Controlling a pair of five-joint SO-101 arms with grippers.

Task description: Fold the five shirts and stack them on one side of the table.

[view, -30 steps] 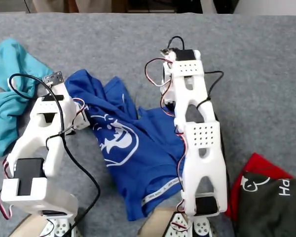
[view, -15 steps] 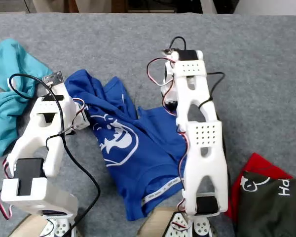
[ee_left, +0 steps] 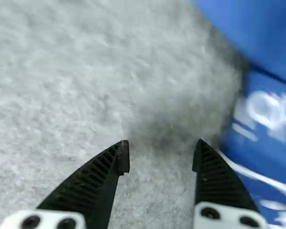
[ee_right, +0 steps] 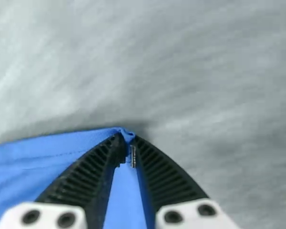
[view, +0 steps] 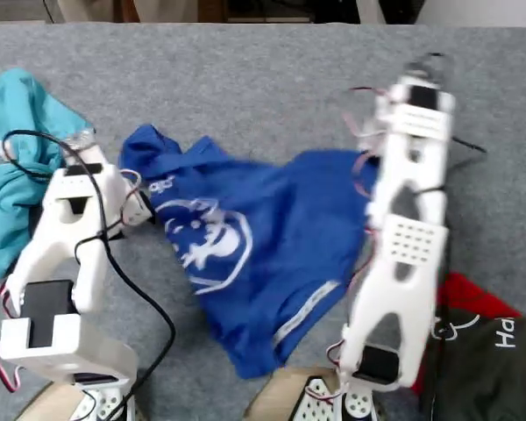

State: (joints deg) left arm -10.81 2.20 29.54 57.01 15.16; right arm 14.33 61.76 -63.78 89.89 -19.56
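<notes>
Starting at the left of the table (view: 245,70), we find a teal shirt (view: 13,175) lying crumpled and unfolded. Just to its right sits the left gripper (ee_left: 159,155), its claw spread wide over bare grey surface and holding nothing, with the blue shirt (view: 263,237) just beside one finger. That shirt lies printed side up across the middle, bunched at its left sleeve and stretched out toward the right. There the right gripper (ee_right: 128,145) has its claw pinched tight on a corner of the blue hem. Farthest right, a dark shirt (view: 482,368) lies folded flat on a red shirt (view: 469,294).

We judge the step in hand to be spreading the blue shirt flat before any fold (the dark and red shirts look folded already, so the task is well under way). The next move probably calls for the left claw to close on the bunched sleeve side, so both arms can draw the cloth smooth.

From the high view we get the whole layout, though the arms cover their own jaws. From the wrist views we get the open claw and the pinched hem.
</notes>
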